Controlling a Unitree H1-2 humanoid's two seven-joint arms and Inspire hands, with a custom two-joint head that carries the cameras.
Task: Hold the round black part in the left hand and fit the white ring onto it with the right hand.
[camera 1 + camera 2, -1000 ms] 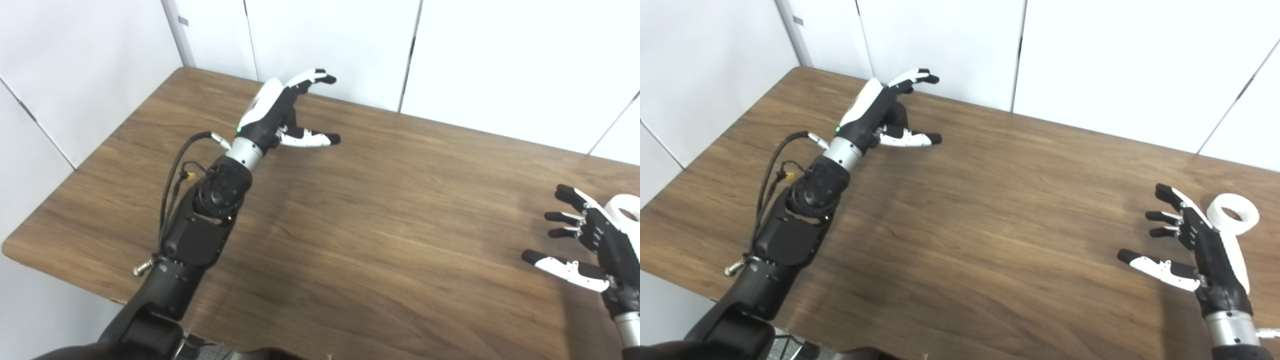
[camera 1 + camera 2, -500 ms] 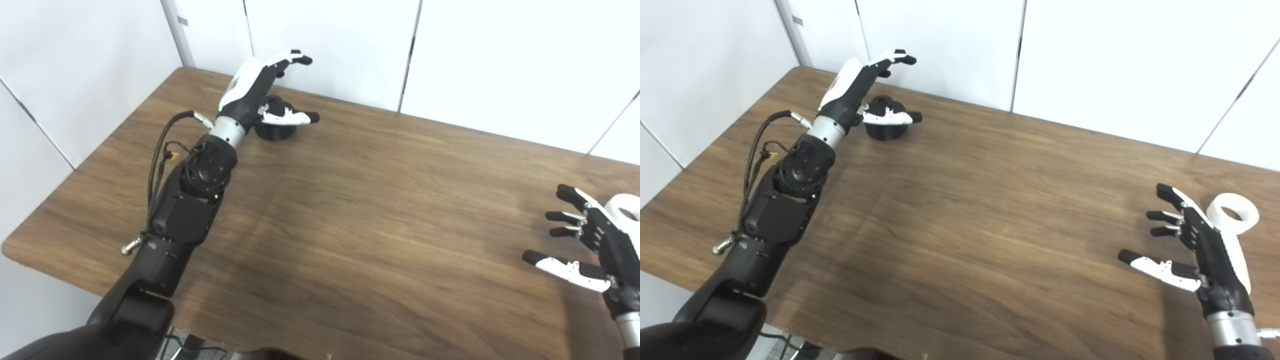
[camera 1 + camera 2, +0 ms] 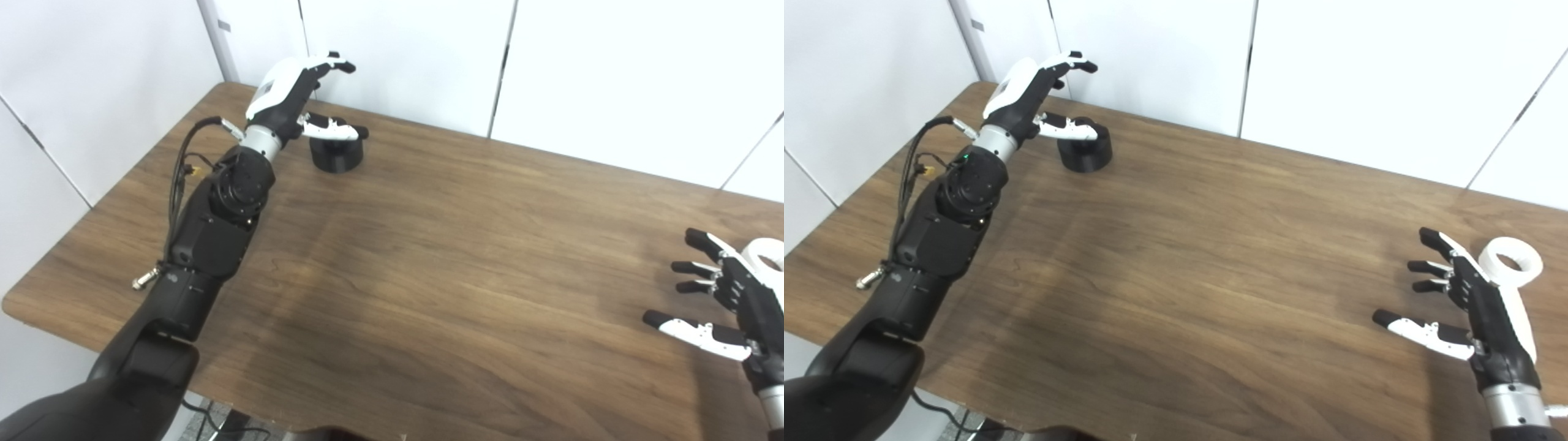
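Left hand (image 3: 293,92): hovering at the far left of the tabletop (image 3: 429,257), fingers spread and curled, grasping nothing. Thumb reaching out over the top of the round black part (image 3: 335,154); whether touching or just above, not discernible. Fingers arching higher, apart from the part.

Round black part: standing upright on the tabletop near the far edge, just right of the left hand.

Right hand (image 3: 1470,294): hovering low at the right edge of the tabletop, fingers splayed, released, gripping nothing. White ring (image 3: 1513,262): lying flat on the tabletop, just beyond and to the right of the right hand, seemingly apart from the fingers.

View differences: right eye view showing the white ring whole, with its centre hole; left eye view cutting the ring at the picture's right border. Right eye view also showing the right wrist and its silver cuff in full.

Changes from earlier frames: left hand having shifted farther left and toward the back wall over the last second, thereby uncovering the round black part, previously hidden behind the palm. Right hand and white ring remaining practically where they were.
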